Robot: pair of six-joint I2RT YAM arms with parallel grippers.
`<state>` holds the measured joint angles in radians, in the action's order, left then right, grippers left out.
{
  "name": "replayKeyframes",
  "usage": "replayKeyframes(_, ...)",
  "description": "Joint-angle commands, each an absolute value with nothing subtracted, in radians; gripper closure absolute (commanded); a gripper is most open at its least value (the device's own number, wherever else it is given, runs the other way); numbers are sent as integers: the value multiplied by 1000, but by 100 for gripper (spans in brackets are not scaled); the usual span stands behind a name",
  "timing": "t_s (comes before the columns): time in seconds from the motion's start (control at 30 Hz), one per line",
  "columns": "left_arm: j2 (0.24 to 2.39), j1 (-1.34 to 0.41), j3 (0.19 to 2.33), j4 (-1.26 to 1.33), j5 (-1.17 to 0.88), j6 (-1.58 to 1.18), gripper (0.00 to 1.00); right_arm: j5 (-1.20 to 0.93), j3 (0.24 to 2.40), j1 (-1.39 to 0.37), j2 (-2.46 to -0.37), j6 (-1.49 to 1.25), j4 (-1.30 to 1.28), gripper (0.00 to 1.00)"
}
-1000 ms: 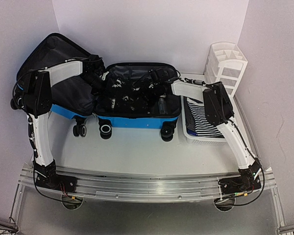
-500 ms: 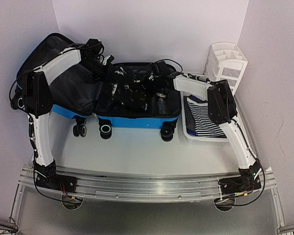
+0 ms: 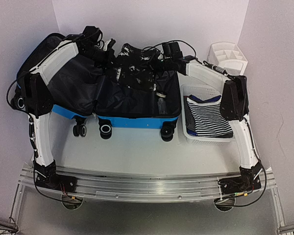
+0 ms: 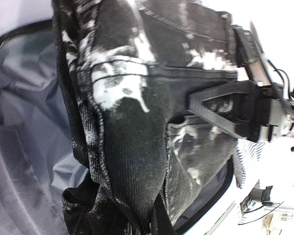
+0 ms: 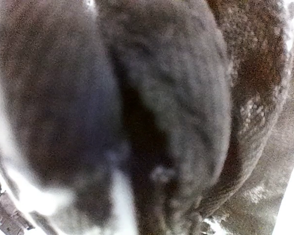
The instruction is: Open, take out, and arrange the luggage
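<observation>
Luggage (image 3: 137, 120) lay open on the tabletop (image 3: 137, 149), lid thrown back to the left, its long axis running left to right under both arms. The left pincer (image 3: 110, 55) was clamped narrow on one end of a mottled black-and-white garment (image 3: 137, 73), and the right pincer (image 3: 167, 59) was pinched on the other. The garment hung stretched between them over the rear of the case, which sat below and nearer. The right arm stood closer to the white basket (image 3: 208, 139).

Top view bright, even, soft shadows. Right wrist view badly blurred; left wrist background overexposed.
</observation>
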<state>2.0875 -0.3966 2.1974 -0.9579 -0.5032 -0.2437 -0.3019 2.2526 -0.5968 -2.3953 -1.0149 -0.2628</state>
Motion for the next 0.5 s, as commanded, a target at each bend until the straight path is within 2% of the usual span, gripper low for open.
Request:
replayKeyframes(0.0,2105,-500,2364,-823,-543,-260,100,-320,2324,-574,-2254,-946,-277,100)
replayKeyframes(0.17,2167,-601,2431,-723,-554,-345,100,-385,2269,-507,-2130,-859,-426,100)
replayKeyframes(0.47,2289,-800,2470,-547,-563,-493,100,-442,1898,-336,-1784,-656,-716,100)
